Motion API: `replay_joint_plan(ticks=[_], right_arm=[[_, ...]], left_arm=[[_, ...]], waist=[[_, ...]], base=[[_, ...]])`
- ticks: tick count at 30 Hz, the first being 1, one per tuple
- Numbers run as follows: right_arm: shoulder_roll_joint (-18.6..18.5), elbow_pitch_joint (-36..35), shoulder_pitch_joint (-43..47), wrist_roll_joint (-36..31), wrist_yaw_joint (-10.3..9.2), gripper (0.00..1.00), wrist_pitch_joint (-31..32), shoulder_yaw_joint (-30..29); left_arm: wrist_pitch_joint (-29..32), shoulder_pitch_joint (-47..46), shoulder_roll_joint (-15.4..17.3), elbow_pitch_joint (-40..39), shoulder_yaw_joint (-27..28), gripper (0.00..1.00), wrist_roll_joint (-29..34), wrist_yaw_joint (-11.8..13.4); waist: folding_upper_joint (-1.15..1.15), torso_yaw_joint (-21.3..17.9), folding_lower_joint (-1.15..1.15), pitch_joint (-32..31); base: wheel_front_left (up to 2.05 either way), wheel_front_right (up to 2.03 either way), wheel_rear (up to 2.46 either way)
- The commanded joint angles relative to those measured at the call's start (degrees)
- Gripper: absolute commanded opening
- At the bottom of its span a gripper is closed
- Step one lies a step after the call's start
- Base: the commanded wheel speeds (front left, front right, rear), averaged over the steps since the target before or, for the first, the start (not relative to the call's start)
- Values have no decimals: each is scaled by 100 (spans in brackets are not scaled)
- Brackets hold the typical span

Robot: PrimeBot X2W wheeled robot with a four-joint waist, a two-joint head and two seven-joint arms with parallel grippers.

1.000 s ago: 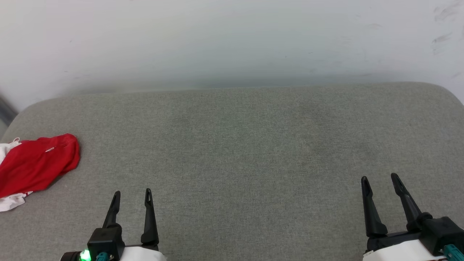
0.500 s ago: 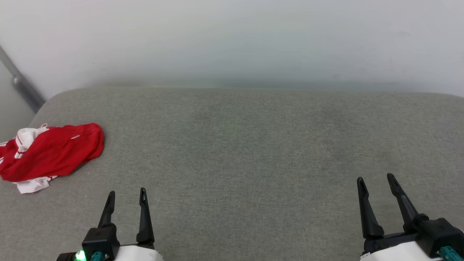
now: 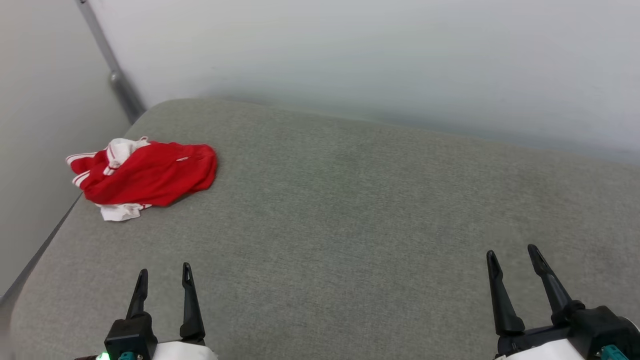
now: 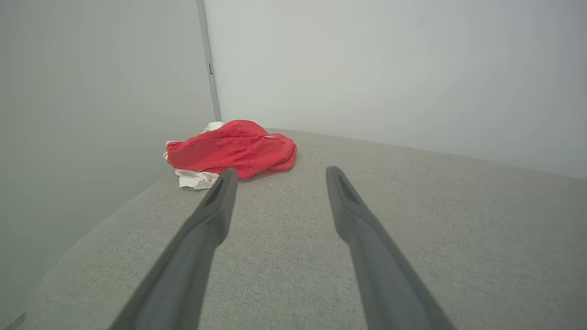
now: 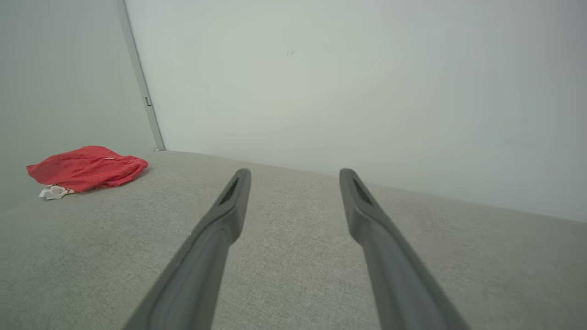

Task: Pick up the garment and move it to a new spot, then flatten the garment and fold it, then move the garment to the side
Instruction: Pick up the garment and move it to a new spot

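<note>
Garment [image 3: 150, 175] lay bunched in a red heap with white sleeve bits sticking out, at the far-left corner of the grey upholstered surface [image 3: 350, 215]. Striped trim reached the surface's left edge. We couldn't tell if it hung over. The rounded far-left corner was just behind it, with the metal corner post [image 3: 117, 82] standing where the two walls met. From the left wrist the garment [image 4: 234, 146] sat ahead and a bit left of our fingers, apart from them.

Our left gripper [image 3: 165, 270] hovered near-left, jaws spread wide, nothing in them. Our right gripper [image 3: 511, 251] hovered near-right, jaws equally wide and holding nothing, well apart from the garment, which showed small at far left from the right wrist [image 5: 87, 167].

Edges: the left edge ran along the side wall [image 3: 35, 110] with a narrow dark gap. The far edge sat close under the back wall [image 3: 375, 50].

Room: a broad stretch of plain grey fabric ran from the garment rightward across the middle, between both grippers and up to the far edge.
</note>
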Motion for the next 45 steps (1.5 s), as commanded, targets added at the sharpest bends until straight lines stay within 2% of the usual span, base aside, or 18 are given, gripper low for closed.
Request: replay_joint_plan(ticks=[1,15,26,29,34,39,45], right_arm=[[8,-32,74,-38,-2,100,-12,31],[8,-66,71,-117,-2,100,-12,90],[9,-34,47,-155,-2,100,-12,135],[9,-49,5,-179,-2,100,-12,121],[9,-104,-111,-293,-2,100,-12,90],[8,-179,-261,-527,-2,100,-12,-9],[8,-348,-490,-855,-3,100,-12,-194]], left_arm=[[-16,43,-4,-13,34,100,15,36],[-16,66,-4,-50,209,100,-149,34],[-16,-5,-4,-37,301,100,-293,-20],[-16,-186,-4,-27,447,100,-270,-178],[-15,-814,171,158,859,100,-384,-628],[-16,-1827,522,499,1261,100,-598,-998],[-15,-3093,1035,1044,1399,100,-786,-1244]], waist=[[0,290,0,-1],[0,1156,0,41],[0,1230,0,60],[0,1157,0,103],[0,1013,0,320],[0,834,0,702],[0,628,0,1358]], base=[[0,0,0],[0,0,0],[0,0,0],[0,0,0],[0,0,0],[0,0,0],[0,0,0]])
